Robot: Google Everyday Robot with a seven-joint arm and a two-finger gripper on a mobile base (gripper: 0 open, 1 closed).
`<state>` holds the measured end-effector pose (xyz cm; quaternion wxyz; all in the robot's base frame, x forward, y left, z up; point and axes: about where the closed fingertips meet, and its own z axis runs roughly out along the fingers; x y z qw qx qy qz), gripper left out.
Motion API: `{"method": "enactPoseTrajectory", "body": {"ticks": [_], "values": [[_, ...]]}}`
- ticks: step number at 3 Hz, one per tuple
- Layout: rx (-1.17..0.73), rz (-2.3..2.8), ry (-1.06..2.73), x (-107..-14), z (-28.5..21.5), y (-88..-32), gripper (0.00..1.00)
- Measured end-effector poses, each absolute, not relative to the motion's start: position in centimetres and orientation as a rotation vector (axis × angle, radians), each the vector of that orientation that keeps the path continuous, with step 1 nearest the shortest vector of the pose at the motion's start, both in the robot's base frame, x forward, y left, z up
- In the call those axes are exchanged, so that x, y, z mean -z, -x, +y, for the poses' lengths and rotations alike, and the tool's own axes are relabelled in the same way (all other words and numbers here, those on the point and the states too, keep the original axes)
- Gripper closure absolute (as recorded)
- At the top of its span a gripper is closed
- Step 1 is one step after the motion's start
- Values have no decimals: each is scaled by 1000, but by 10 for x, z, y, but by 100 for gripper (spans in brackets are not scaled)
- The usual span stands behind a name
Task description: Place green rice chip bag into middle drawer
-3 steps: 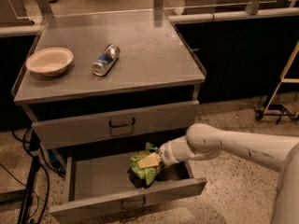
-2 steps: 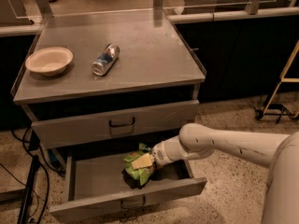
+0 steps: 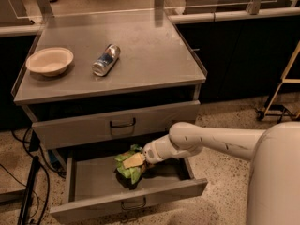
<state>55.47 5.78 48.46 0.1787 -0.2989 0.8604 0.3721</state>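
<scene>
So the placing step is what's in hand here: the green rice chip bag (image 3: 127,167) is seen low inside the pulled-out middle drawer (image 3: 89,184), roughly mid-width, right at the tip of the gripper (image 3: 143,162), which has been reached in from the right side. The bag is still clamped. Touchdown on the drawer floor can't be confirmed; it's judged to be resting or very nearly so. Next, a release and a clean pull-out up and to the right would probably be called for. Room is tight overhead: the upper drawer (image 3: 84,128) front sits just above the wrist, and the drawer's right wall is near the forearm. Plenty of bare drawer floor is left to the bag's left. The can (image 3: 106,60) and bowl (image 3: 49,61) up top are well apart from all this.
</scene>
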Motion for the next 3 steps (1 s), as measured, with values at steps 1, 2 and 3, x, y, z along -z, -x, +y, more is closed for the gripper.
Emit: {"method": "enactPoseTrajectory", "body": {"ticks": [1, 2, 3], "values": [[-979, 2473, 855, -469, 55, -548, 100], [-847, 2550, 803, -446, 40, -532, 100], [-750, 2577, 747, -435, 29, -525, 100]]}}
